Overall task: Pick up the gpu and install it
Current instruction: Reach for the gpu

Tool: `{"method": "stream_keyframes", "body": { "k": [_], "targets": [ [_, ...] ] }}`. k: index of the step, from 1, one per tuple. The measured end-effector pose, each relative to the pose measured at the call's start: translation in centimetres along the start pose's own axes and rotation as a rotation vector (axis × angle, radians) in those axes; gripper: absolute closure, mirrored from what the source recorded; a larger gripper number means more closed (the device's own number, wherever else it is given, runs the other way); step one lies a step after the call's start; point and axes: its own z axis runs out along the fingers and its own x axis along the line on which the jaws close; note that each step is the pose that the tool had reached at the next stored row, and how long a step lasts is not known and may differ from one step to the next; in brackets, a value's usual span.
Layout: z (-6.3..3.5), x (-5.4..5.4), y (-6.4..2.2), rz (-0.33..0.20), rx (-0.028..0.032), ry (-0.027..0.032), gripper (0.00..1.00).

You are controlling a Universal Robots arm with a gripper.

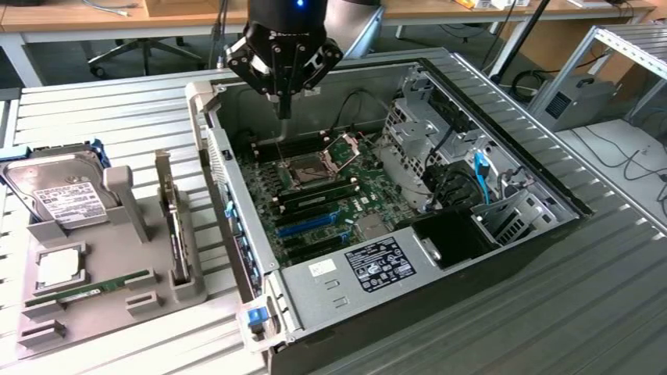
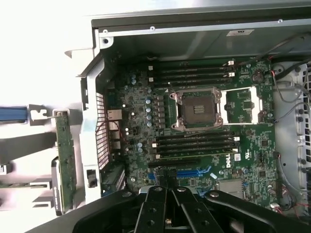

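Exterior view, left of frame: grey holder tray (image 1: pixel 99 316) sits on the slatted surface (image 1: pixel 125 117), each part in its own slot. The hard drive (image 1: pixel 65 195) is at the tray's upper-left corner.

The gpu (image 1: pixel 175 234) stands on edge in an upright slot along the tray's right side, just beside the case wall. Likely parked this way so its top edge is free for a pinch. It is untouched and well apart from the gripper. In the wrist view the gpu (image 2: pixel 64 155) stands outside the case wall.

Centre: the open computer case (image 1: pixel 312 273) lies on its side with the motherboard (image 1: pixel 312 203) facing up, so slots are reachable from above. The blue expansion slot (image 1: pixel 308 226) is empty, so the card is not installed.

Upper centre: the gripper (image 1: pixel 283 113) hangs over the board near the CPU socket (image 1: pixel 312 166). Fingers (image 2: pixel 155 204) are clenched together, grasping nothing.
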Motion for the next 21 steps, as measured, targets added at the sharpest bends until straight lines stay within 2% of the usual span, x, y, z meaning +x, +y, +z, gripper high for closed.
{"method": "stream_keyframes", "body": {
  "k": [15, 19, 21],
  "targets": [
    [-0.11, 3.9, -0.29, 0.0, 0.0, 0.0, 0.89],
    [-0.16, 5.6, -0.42, 0.0, 0.0, 0.0, 0.89],
    [-0.17, 6.1, -0.45, 0.0, 0.0, 0.0, 0.89]
  ]
}}
